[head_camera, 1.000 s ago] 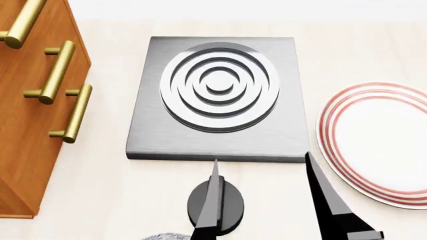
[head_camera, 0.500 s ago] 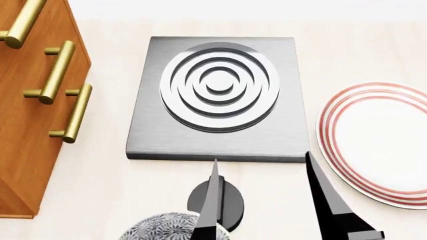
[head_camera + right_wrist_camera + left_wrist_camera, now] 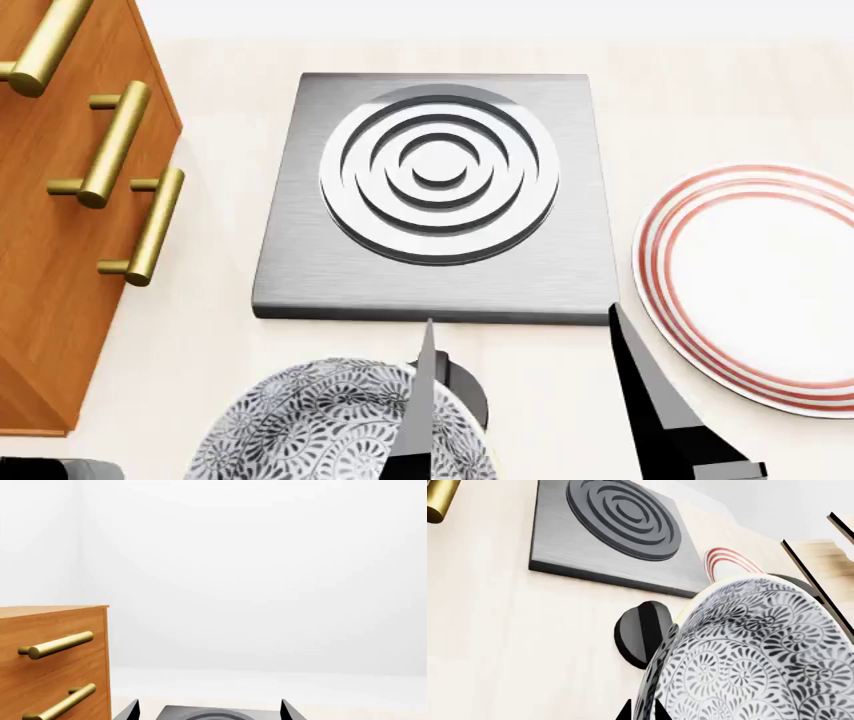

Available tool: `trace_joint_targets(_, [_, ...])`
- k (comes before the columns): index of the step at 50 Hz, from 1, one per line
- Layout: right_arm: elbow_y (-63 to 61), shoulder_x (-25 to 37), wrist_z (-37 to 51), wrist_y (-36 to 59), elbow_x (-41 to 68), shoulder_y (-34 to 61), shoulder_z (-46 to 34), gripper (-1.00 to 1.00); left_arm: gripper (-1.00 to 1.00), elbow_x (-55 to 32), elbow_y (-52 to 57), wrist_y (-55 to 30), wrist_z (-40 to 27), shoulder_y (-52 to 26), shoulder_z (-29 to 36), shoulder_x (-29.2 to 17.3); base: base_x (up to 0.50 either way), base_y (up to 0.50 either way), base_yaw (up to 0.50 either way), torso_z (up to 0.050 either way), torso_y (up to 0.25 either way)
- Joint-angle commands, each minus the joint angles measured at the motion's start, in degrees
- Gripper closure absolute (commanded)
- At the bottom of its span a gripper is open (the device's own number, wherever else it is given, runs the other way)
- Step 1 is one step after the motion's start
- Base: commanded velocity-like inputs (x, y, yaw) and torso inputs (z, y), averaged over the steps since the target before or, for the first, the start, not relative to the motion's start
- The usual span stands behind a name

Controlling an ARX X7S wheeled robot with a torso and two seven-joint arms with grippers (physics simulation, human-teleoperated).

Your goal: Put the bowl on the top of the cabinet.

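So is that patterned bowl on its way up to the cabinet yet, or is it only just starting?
Partly. The bowl is lifted, apparently gripped at its rim by the left claw, above the counter. It's not yet over the cabinet; carrying it there and setting it on top remains.

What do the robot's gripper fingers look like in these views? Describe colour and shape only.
In the head view, the right gripper has two long, thin, flat fingers tapering to sharp points, dark grey to black, one face lit paler grey. No cables or markings show. The left gripper shows only two small black tips.

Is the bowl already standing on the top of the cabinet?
No. In the head view the bowl is low at the near edge, apart from the cabinet at the left.
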Motion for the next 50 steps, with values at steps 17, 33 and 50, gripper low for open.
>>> trace_joint_targets(17, [-1.41,0.02,-0.31,0.84,-0.47,0.29,1.73,-1.0,1.0,-8.27,-7.65,-0.45,-7.61,-17.84,-0.49,2.48,0.0,0.0,0.0,0.0,0.0])
trace_joint_targets(33, [-1.51,0.34,0.17,0.81,-0.32,0.5,1.52,-1.0,1.0,-6.3,-14.47,-0.16,-7.93,-25.02,0.76,3.55,0.0,0.0,0.0,0.0,0.0])
trace_joint_targets(50, [-1.8,0.77,0.58,0.88,0.07,0.73,1.35,-1.0,1.0,-3.86,-20.72,0.14,-7.62,-31.9,1.52,3.61,0.0,0.0,0.0,0.0,0.0])
